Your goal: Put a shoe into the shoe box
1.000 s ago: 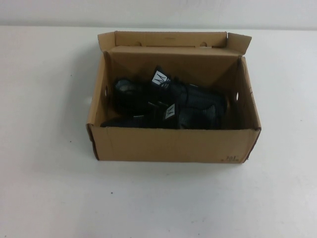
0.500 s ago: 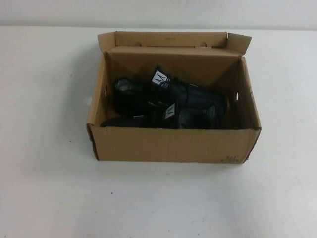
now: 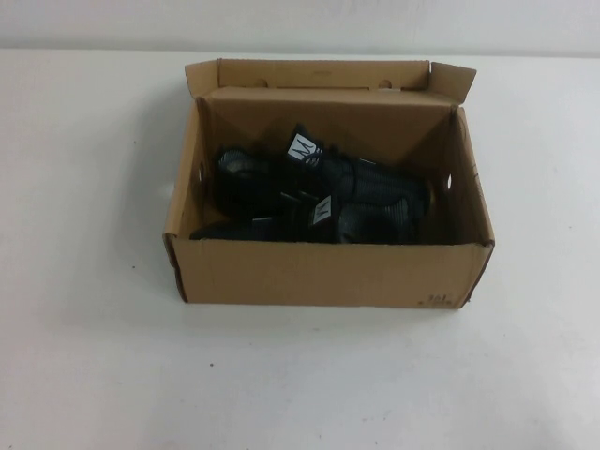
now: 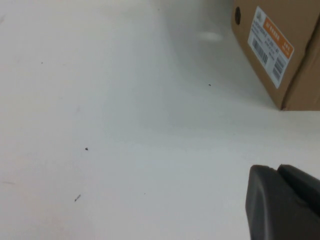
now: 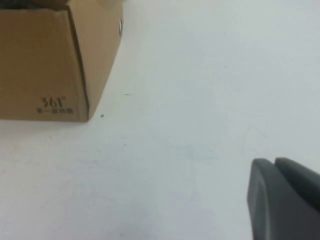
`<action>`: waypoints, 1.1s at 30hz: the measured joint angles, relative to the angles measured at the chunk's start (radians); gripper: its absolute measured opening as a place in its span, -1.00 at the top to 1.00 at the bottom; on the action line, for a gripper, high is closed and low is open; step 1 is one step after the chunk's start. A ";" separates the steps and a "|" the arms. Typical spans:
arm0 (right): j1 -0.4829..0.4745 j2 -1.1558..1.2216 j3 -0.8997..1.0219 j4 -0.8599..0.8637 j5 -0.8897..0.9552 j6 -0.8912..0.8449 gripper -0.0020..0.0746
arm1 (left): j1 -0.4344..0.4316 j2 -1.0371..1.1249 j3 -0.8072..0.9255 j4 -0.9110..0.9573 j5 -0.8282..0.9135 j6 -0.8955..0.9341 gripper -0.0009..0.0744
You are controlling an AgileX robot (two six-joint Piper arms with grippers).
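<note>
The brown corrugated cardboard shoe box (image 3: 328, 272) sat open on the plain white desk (image 3: 84, 356), flap lid folded back at the far side, small round holes in its side walls. Inside lay two black knit sneakers with white tongue labels: one shoe (image 3: 281, 169) toward the far wall, the second sneaker (image 3: 356, 223) just beside it against the near wall, the two touching and both fully below the rim. Neither arm showed in the high view. The left gripper (image 4: 285, 202) hovered low over bare desk off the box's left end, where an orange-and-white label (image 4: 270, 42) was stuck on the cardboard; its fingers were closed on nothing. The right gripper (image 5: 285, 197) hovered over bare desk off the box's right front corner, near the printed "361" mark (image 5: 52, 103), fingers likewise closed and empty. Judged from this, the placing step looked done, with both arms clear of the box. No next move seemed needed beyond keeping the arms parked; at most the lid could be shut.
</note>
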State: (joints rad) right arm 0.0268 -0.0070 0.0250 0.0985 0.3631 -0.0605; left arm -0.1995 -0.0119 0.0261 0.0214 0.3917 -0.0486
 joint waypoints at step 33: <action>-0.029 -0.001 0.000 0.017 0.028 0.000 0.99 | 0.000 0.000 0.000 0.000 0.000 0.000 0.98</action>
State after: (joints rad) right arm -0.0027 -0.0076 0.0250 0.1157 0.3909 -0.0605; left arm -0.1995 -0.0119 0.0261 0.0214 0.3917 -0.0486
